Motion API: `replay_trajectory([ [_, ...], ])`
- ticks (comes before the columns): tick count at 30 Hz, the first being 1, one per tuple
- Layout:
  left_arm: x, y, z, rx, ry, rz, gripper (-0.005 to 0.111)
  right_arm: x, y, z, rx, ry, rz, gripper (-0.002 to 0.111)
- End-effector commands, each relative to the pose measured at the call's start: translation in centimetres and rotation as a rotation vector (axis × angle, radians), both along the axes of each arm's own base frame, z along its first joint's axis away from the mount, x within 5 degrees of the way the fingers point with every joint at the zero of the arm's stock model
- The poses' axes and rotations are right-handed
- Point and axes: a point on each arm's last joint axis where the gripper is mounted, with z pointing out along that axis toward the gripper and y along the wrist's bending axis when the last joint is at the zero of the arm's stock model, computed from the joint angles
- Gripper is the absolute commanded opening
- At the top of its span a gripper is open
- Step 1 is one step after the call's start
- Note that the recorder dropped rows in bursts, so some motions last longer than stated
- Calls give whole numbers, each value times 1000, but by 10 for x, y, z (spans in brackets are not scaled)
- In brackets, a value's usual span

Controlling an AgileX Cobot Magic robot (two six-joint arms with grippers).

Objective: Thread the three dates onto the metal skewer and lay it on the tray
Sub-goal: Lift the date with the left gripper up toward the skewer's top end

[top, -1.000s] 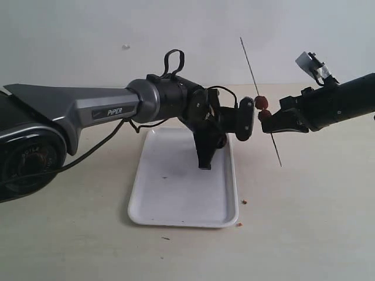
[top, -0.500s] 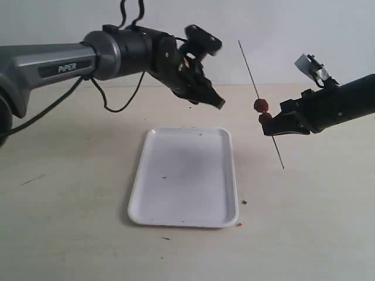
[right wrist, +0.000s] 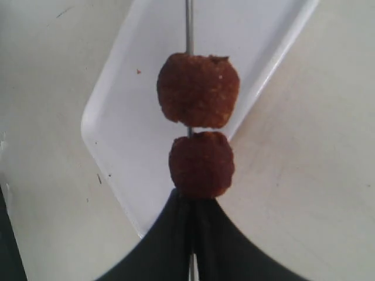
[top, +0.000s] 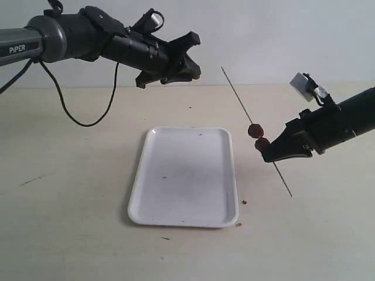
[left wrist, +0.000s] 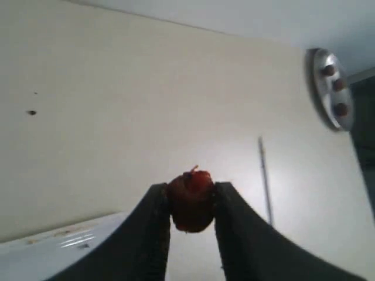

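Note:
Two dates (top: 258, 136) sit threaded on the metal skewer (top: 237, 93), which slants above the table just right of the tray (top: 176, 199). My right gripper (top: 266, 151) is shut on the skewer directly below them. In the right wrist view the dates (right wrist: 198, 91) (right wrist: 201, 164) stack on the skewer (right wrist: 188, 26) over the tray (right wrist: 135, 99), just beyond the right gripper (right wrist: 193, 202). My left gripper (top: 192, 57) hangs high at the back, above the tray's far end. It is shut on the third date (left wrist: 191, 200), which the exterior view hides.
Tiny reddish crumbs (top: 244, 202) lie on the table by the tray's near right corner. A black cable (top: 88, 120) droops from the left arm. The right arm's oblong silver camera shows at the right of the left wrist view.
My left arm has pulled away from the skewer and risen up and back with the third date. The right gripper has sunk a little with the skewer.

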Motion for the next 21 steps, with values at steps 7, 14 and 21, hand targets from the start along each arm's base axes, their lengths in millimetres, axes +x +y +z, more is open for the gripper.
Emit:
replay_trajectory([
  [7,7,2,16,-142,-9,93,28,-9,4,2,53,-4,37,0],
  [14,7,-4,19,-198,0,134,28,-10,7,6,102,-37,76,0],
  [21,5,-9,22,-248,24,147,28,-9,7,7,110,-48,71,0],
])
